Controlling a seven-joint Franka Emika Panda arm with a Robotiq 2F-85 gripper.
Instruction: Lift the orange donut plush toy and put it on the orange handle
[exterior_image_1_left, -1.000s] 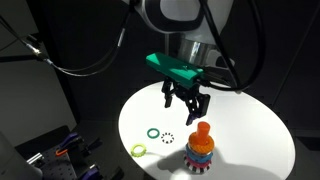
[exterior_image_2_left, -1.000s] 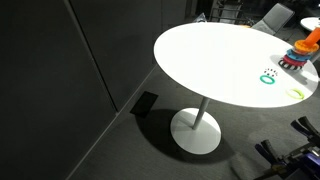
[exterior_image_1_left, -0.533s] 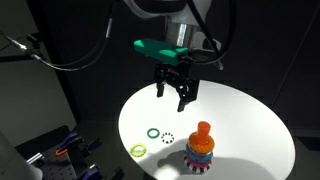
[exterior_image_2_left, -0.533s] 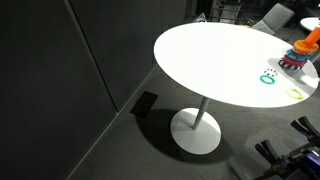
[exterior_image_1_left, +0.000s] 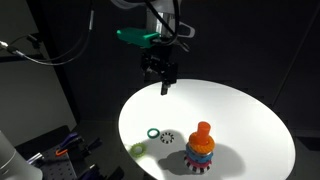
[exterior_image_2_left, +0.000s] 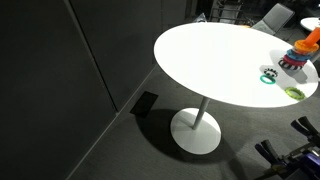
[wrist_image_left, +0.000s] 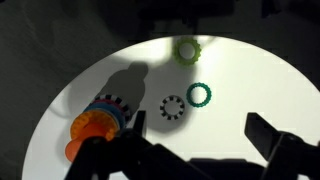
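A round white table (exterior_image_2_left: 215, 60) (borne on a single pedestal foot (exterior_image_2_left: 196, 131)) is set on grey floor (exterior_image_2_left: 110, 155) beside dark wall panels (exterior_image_2_left: 50, 70).

Arm held high, gripper (exterior_image_1_left: 164, 88) pointing down — jaws spread wide, empty.

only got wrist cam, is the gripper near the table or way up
observer: way up; in an exterior view the gripper hangs high above the white table, touching nothing.
operator: donut on the peg? i just see orange from above
observer: side on, the orange donut plush toy sits around the orange handle, whose rounded top pokes out above it.
operator: what holds the table up
observer: one central post on a round foot.
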